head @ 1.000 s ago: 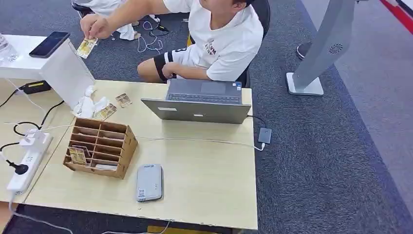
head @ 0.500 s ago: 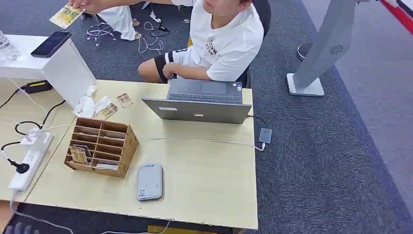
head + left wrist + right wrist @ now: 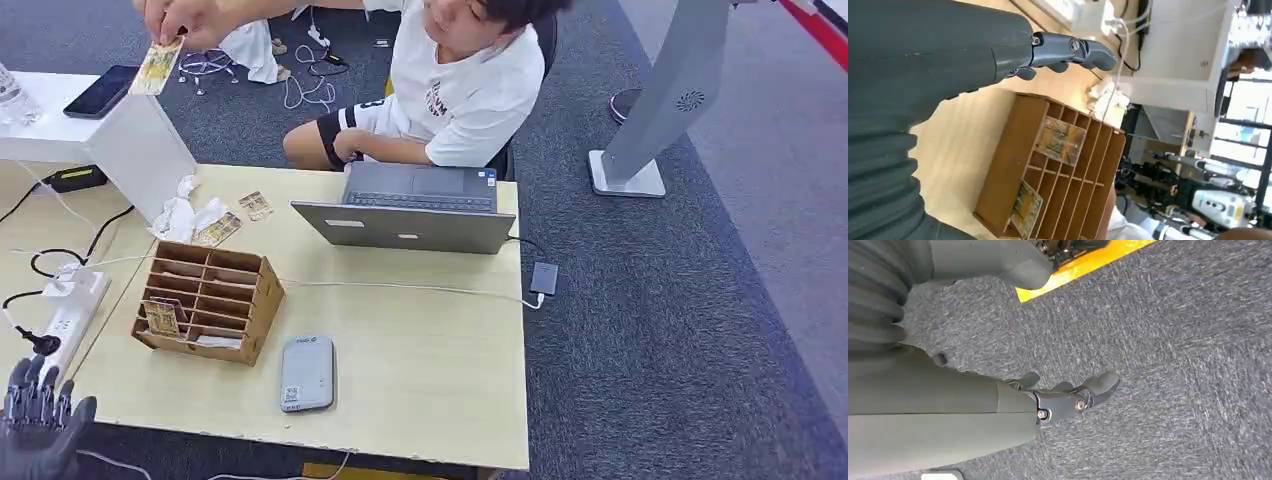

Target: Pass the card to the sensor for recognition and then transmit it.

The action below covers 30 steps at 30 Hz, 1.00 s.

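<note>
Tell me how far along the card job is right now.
Barely started. Nothing looks done: cards sit in the wooden rack, and the grey reader on the table has nothing on it. In hand: the left hand, holding nothing, is at the table's near corner. The right hand hangs over carpet. Left: pick a card, scan it, hand it over.

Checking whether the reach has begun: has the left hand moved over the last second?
Yes. The left hand has risen into view, beside the white power strip.

Wooden table [image 3: 420, 380] with card rack [image 3: 207, 301], sensor [image 3: 306, 373], laptop [image 3: 410, 210], power strip [image 3: 62, 325].
</note>
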Each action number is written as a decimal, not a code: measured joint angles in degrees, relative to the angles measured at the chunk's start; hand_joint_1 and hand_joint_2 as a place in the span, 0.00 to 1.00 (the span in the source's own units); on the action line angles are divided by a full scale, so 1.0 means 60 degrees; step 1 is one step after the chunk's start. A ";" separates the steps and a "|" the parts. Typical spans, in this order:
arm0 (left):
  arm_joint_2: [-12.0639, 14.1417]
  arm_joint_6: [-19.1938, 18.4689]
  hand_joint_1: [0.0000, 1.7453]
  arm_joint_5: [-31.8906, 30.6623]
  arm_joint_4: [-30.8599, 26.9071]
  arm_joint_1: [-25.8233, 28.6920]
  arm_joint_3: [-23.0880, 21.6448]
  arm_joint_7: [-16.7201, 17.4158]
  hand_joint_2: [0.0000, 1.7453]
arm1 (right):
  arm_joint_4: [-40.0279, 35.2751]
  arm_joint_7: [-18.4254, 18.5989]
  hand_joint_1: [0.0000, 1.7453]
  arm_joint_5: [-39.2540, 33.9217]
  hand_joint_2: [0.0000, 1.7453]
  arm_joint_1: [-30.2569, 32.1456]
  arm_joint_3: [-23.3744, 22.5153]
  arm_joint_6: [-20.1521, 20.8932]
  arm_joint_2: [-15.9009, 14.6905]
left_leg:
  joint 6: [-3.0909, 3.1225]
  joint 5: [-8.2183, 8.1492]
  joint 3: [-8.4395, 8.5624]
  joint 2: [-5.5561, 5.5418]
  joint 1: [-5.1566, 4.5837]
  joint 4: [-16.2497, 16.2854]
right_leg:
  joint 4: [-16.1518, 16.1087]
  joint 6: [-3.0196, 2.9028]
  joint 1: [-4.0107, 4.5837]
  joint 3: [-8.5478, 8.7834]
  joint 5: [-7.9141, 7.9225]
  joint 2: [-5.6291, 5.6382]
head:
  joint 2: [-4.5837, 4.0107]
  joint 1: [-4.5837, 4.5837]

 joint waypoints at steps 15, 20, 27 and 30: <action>0.1659 0.1951 0.00 -0.3875 -0.0055 -0.1480 -0.2556 0.0616 1.00 | 0.0095 0.0357 0.00 0.0755 1.00 -0.0083 0.0000 0.0160 0.0131 | 0.0001 0.0029 -0.0003 0.0002 0.0001 0.0000 | 0.0006 -0.0012 0.0001 0.0004 0.0031 0.0006 | 0.0004 0.0000; 0.2182 0.2623 0.00 -0.5271 -0.0051 -0.1935 -0.3366 0.0936 1.00 | 0.0113 0.0459 0.00 0.0947 1.00 -0.0129 0.0000 0.0211 0.0179 | -0.0001 0.0035 -0.0005 0.0002 0.0001 0.0000 | 0.0006 -0.0011 0.0001 0.0003 0.0032 0.0007 | 0.0000 0.0004; 0.2872 0.3510 0.00 -0.7106 -0.0015 -0.2515 -0.4366 0.1341 1.00 | 0.0175 0.0576 0.00 0.1253 1.00 -0.0185 0.0004 0.0353 0.0255 | -0.0006 0.0041 -0.0008 0.0003 0.0001 0.0000 | 0.0007 -0.0011 0.0001 -0.0002 0.0039 0.0016 | 0.0000 0.0000; 0.3185 0.3942 0.00 -0.7966 0.0018 -0.2764 -0.4841 0.1515 1.00 | 0.0186 0.0656 0.00 0.1363 1.00 -0.0220 0.0004 0.0372 0.0288 | -0.0013 0.0046 -0.0008 0.0006 0.0001 0.0000 | 0.0008 -0.0010 0.0001 -0.0004 0.0046 0.0018 | 0.0000 0.0000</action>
